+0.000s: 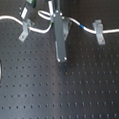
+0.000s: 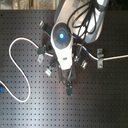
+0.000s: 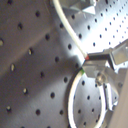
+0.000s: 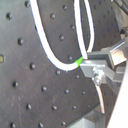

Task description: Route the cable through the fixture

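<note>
Evidently the carrying step is in hand: in the second wrist view the pincer (image 4: 89, 64) pinches the cable (image 4: 45, 47) at its green band. Next, the cord seemingly needs lowering into the forked top of the fixture (image 1: 26, 28), upper left of the first exterior view. White, slack, it loops across the bench (image 1: 72, 95).

a lab or robotics test bench. the counter (image 1: 72, 95) is a black optical breadboard with a regular grid of threaded holes, plain in both exterior views. small grey metal clips (image 1: 99, 30) stand on it, a white cable (image 2: 15, 65) trails across, and a robot arm (image 2: 62, 42) hangs over the middle.
</note>
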